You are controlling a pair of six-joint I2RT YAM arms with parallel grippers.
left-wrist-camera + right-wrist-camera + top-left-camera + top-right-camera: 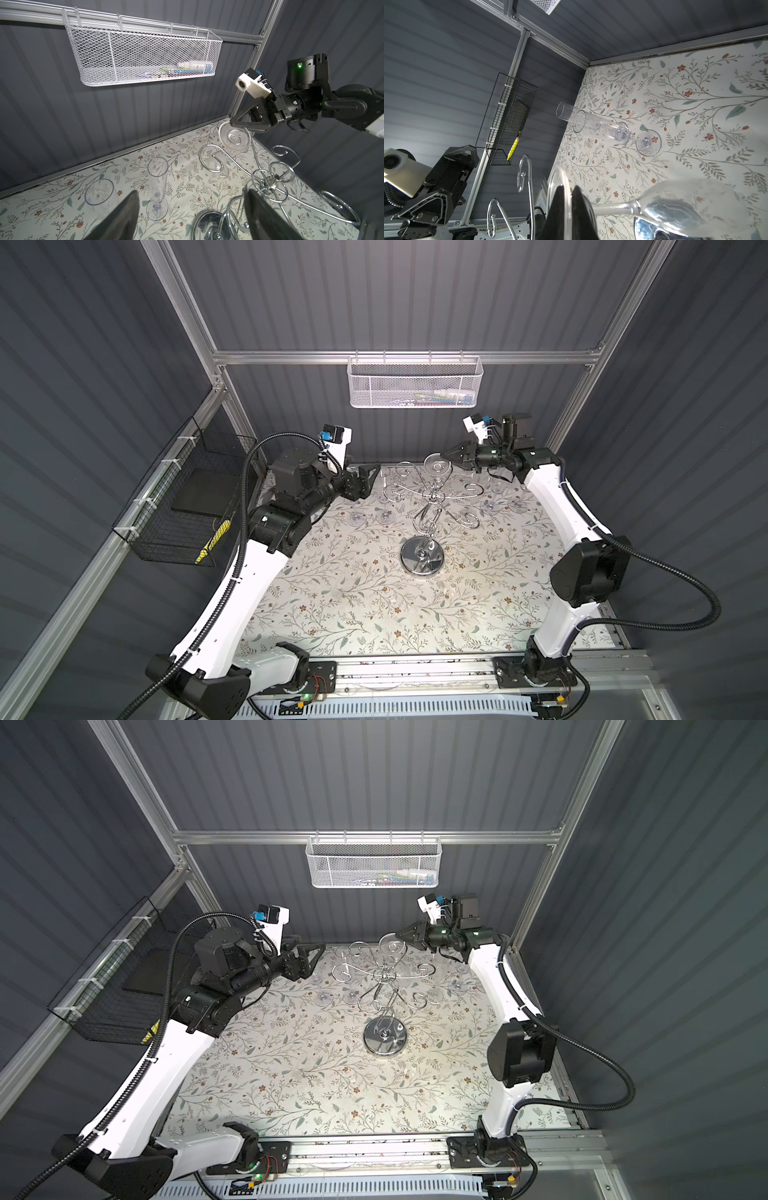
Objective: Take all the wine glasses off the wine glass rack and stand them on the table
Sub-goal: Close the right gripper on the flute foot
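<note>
Right tool (pixel 232 123) pinches the wine glass (pixel 234 138) by its foot rim, perhaps hanging on the wine glass rack (pixel 422 558); left tool (pixel 191 195) stands spread.

No text, label, brand or number can be read anywhere.

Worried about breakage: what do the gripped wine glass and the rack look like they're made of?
Wine glass: clear and glossy, glass or hard plastic; the floral cloth shows through its bowl. Wine glass rack: polished metal wire, likely chrome-plated; its disc base reflects like a mirror.
</note>
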